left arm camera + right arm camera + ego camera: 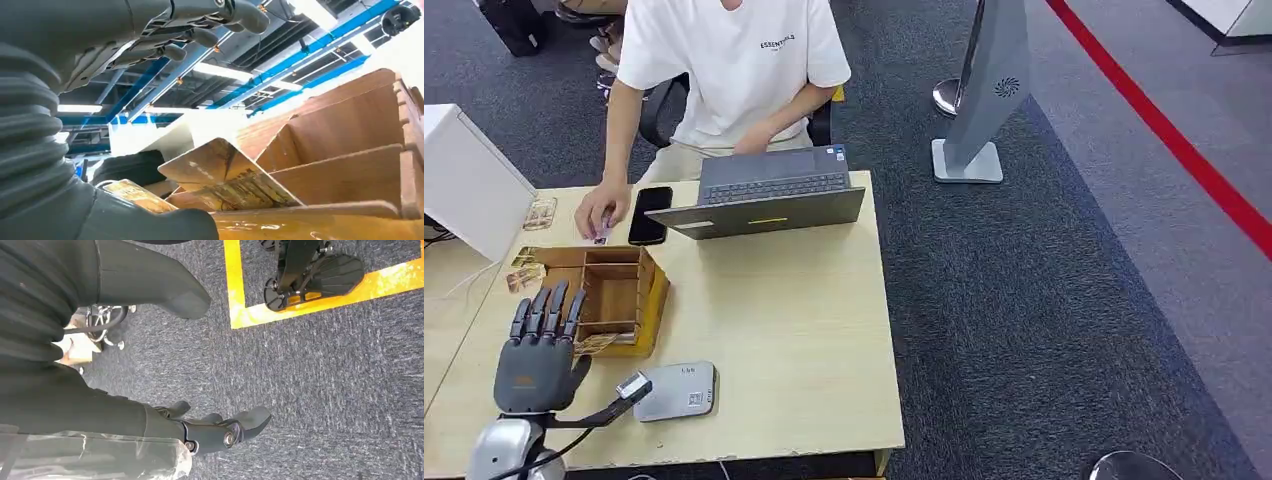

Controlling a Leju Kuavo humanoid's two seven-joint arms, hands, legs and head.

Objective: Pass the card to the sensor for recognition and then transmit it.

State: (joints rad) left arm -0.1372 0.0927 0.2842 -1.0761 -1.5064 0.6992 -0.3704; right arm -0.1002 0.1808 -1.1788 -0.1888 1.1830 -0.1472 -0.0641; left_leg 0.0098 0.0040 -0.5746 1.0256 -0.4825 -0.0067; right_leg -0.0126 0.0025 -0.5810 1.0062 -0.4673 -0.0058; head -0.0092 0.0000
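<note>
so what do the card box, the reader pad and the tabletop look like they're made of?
Card box: looks like thin plywood or MDF with slotted dividers, brown grain, matte.
Reader pad: likely moulded plastic, smooth silver-grey shell with rounded corners and a small printed label.
Tabletop: pale wood-look surface, probably laminate; flat, even tone, slight sheen.

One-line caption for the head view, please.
Left hand open beside the wooden box, gray sensor nearby; a person sits behind a laptop.
</note>
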